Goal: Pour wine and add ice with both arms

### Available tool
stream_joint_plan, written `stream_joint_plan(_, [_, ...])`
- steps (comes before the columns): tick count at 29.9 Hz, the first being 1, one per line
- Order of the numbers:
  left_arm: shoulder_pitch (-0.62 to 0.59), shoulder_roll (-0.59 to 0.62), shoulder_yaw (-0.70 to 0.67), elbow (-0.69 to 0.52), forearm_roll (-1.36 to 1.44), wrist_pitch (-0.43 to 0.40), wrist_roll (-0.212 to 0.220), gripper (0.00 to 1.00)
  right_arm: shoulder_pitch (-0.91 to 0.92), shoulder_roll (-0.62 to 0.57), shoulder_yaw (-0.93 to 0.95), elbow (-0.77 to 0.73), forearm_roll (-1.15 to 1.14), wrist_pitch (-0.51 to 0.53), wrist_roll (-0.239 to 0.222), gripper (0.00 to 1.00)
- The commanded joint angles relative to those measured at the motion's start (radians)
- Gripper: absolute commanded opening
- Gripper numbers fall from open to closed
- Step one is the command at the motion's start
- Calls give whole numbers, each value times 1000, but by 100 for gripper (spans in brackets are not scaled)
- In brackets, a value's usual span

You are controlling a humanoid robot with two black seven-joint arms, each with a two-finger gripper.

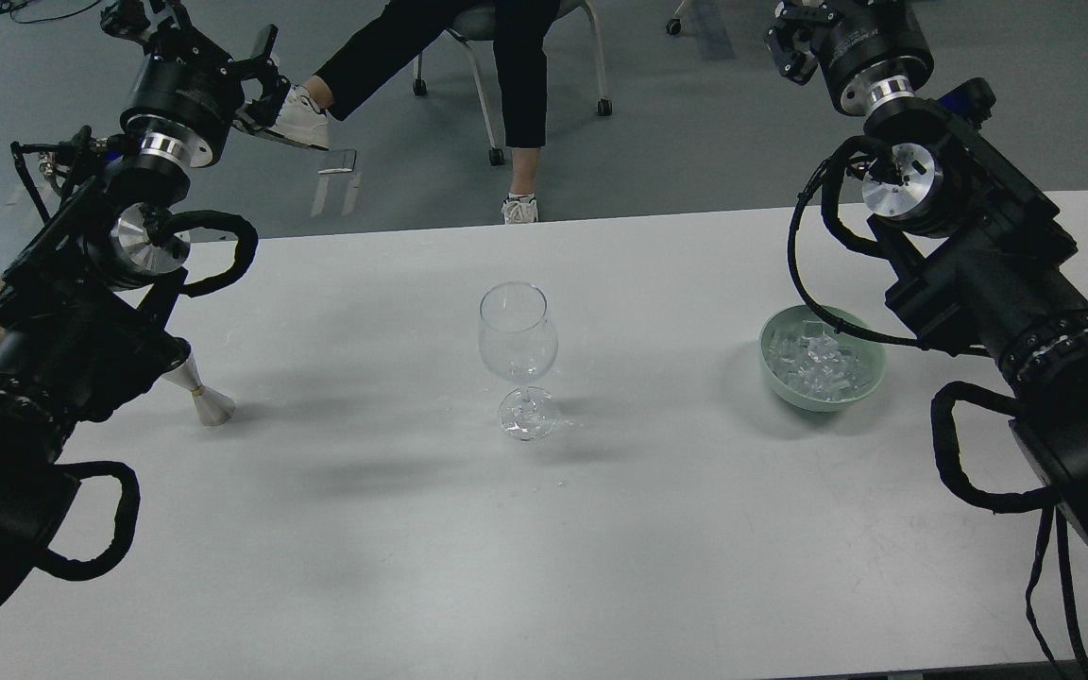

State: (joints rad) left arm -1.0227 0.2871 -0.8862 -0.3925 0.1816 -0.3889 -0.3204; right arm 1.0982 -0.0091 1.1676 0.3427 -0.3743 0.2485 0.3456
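An upright clear wine glass (518,338) stands at the middle of the white table (601,557), and its cup looks empty. No wine shows anywhere. The ice (818,364) is a heap of small clear cubes in a pale green bowl (872,382) at the right. My left arm (81,312) rises along the left edge. Its gripper (246,71) is held high beyond the table's far edge, fingers spread, holding nothing. My right arm (988,274) passes just right of the bowl. Its gripper (790,42) is high at the top, dark and partly cut off.
A small silver cone-shaped measuring cup (206,397) stands at the table's left, partly behind my left arm. Beyond the far edge a seated person's legs (520,85) and a wheeled chair (544,94) are on the grey floor.
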Motion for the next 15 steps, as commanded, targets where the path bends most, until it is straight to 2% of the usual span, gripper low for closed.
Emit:
stream_joint_plan(1, [1,3,32,1,-1,5,-12,98,-1,1,1,2,0,0,3,100])
stream_joint_plan(15, [-1,0,33,6,-14,4,-22,98,-14,-8,12,1,14,-23,1,100])
